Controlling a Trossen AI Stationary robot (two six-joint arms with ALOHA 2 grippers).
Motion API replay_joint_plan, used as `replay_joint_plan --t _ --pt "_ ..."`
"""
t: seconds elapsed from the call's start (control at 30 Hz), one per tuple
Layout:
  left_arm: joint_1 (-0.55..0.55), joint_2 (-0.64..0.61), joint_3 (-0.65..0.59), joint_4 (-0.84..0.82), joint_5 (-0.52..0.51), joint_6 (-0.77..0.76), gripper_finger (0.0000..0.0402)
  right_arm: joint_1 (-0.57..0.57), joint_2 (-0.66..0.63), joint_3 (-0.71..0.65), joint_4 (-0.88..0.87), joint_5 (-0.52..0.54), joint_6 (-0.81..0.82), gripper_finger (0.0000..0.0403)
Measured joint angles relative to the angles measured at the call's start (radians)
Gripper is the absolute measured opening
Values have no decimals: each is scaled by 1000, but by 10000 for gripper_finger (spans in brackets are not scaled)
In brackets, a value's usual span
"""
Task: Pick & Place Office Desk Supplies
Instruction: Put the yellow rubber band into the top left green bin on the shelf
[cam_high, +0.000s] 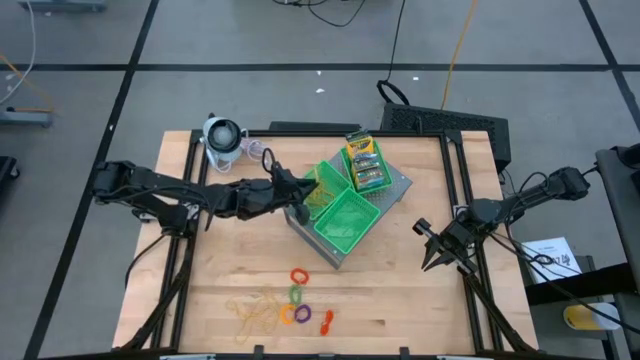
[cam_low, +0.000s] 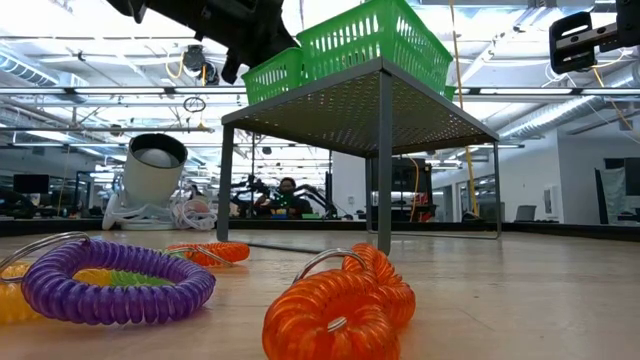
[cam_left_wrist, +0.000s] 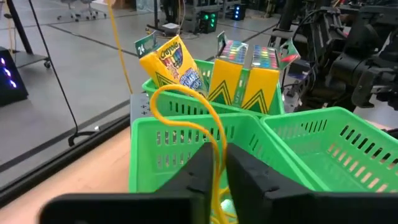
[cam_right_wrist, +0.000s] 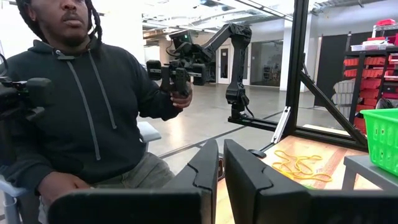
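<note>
Holding a rubber band over the tray

A yellow rubber band is pinched between the narrow fingers of the left gripper above a green tray. Three crayon boxes are stood in the neighbouring tray. The right gripper is kept closed and empty near the table's right edge.

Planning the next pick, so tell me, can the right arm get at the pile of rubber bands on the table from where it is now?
Probably yes. The right end effector hangs near the table's right edge, and only some coil key rings lie between it and the rubber bands at the front; the green trays sit farther back, off that path.
</note>
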Motion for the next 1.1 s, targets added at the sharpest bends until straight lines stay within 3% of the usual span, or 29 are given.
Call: replay_joint_plan --t 0.23,0.43,0.63,0.87,1.1 --pt "-1 0 0 0 0 1 145 0 0 0 0 0 0 20" --pt "-11 0 0 -14 0 5 192 0 0 0 0 0 0 20" --pt "3 -2 0 -77 -31 -181 202 0 0 0 0 0 0 20" --pt "11 -2 0 -76 36 -240 202 0 0 0 0 0 0 20" --pt "4 -2 0 -69 88 -150 202 0 0 0 0 0 0 20"
